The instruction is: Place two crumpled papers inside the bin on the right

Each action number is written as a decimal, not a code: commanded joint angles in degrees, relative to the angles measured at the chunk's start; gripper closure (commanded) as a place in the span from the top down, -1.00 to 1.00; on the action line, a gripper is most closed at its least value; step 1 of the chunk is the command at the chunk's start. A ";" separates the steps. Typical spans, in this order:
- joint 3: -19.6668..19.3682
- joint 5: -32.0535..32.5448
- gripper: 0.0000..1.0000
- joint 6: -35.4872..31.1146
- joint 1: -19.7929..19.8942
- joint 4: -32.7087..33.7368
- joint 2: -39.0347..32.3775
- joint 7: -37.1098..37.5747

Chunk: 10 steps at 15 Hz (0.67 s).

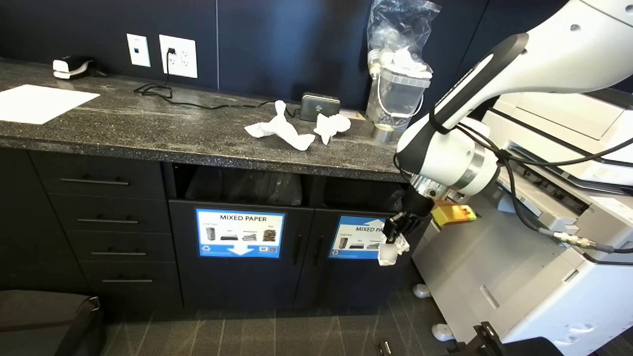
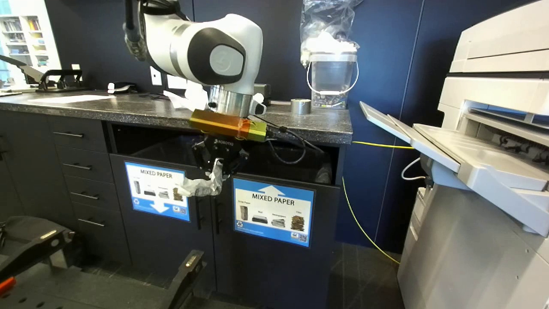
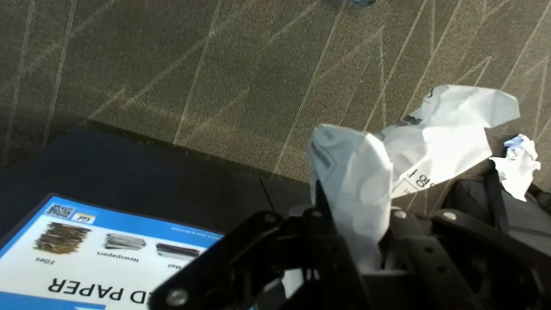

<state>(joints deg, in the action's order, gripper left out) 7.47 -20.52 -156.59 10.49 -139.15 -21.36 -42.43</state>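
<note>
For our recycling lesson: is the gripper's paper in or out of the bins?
Out: both exterior views show the gripper holding the paper in front of cabinet doors.

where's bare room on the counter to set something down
A broad bare patch of counter lies between the flat white sheet and the longer crumpled paper, in front of the black cord. A smaller one lies between the tape roll and the counter's front edge. It is crowded around the dark box, smaller crumpled paper and clear bucket.

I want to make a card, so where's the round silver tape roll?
In an exterior view, the round silver tape roll sits near the right end of the speckled dark countertop, just left of the see-through plastic bucket.
</note>
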 commanded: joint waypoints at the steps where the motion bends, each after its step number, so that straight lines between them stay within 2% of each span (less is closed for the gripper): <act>1: 7.18 -4.40 -0.86 -9.83 6.49 -0.78 -2.45 -9.08; 4: 16.06 -9.39 -0.86 -19.99 14.20 0.67 -8.05 -18.32; 6: 24.80 -11.56 -0.86 -25.99 23.27 1.98 -13.06 -24.22; 10: 37.55 -6.19 -0.86 -37.52 39.55 1.91 -24.00 -29.76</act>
<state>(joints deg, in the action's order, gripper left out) 36.82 -30.20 -186.48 39.12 -138.63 -36.55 -67.20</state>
